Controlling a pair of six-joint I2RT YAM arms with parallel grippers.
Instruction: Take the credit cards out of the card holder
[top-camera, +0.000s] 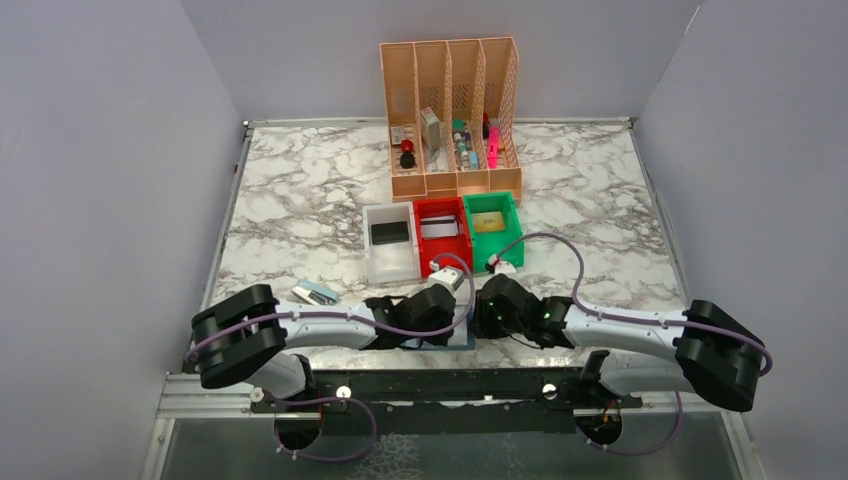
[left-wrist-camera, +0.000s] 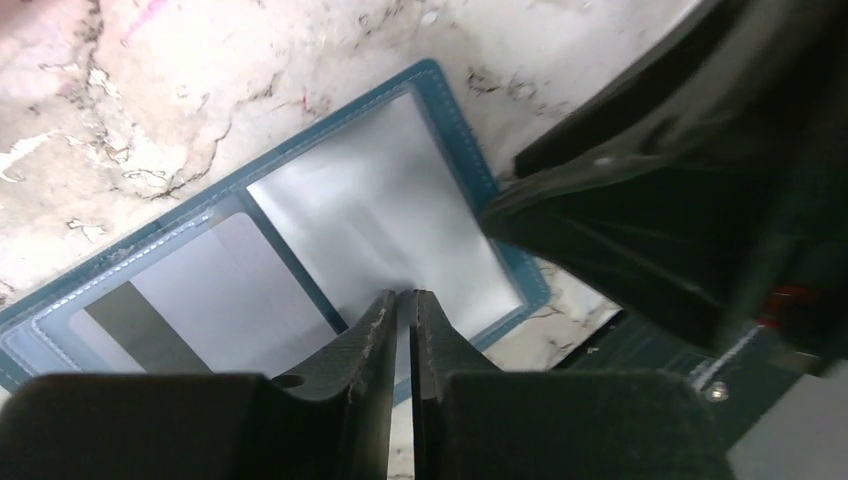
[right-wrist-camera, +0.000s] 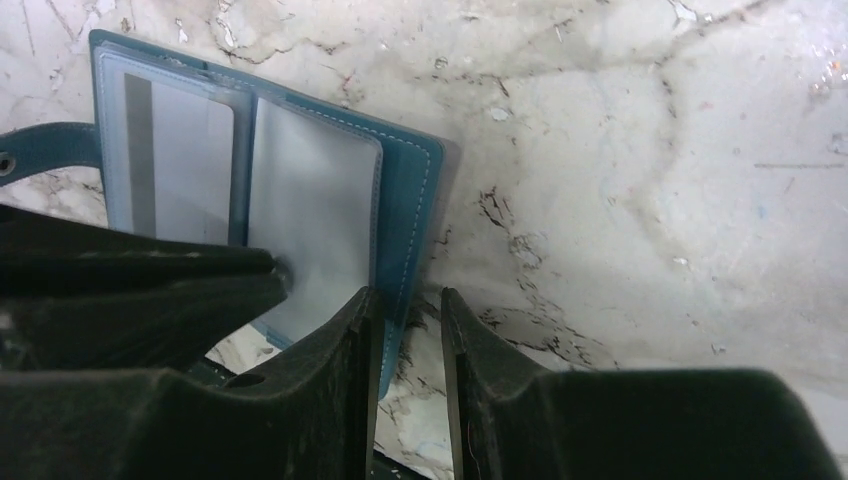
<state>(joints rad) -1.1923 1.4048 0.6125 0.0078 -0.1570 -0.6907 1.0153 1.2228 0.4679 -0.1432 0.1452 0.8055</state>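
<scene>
Left hand (left-wrist-camera: 405, 300) pinching card holder (left-wrist-camera: 380, 200) pocket; right hand (right-wrist-camera: 407, 297) slightly spread, straddling its edge; red bin (top-camera: 420, 240) sitting at 12 o'clock.

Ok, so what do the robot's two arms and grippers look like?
The left arm and right arm both have white tubular links between chunky black joint housings, with a greyish-purple cable looping along each. The left gripper and right gripper are matte black, each with two flat, tapering fingers.

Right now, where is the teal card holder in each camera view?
Top external: card holder near-edge centre, mostly hidden where the two arms meet.
Left wrist: centre-left, lying open diagonally.
Right wrist: upper left, open.
Shared landmark: dark stripe on the grey card, both wrist views.
</scene>
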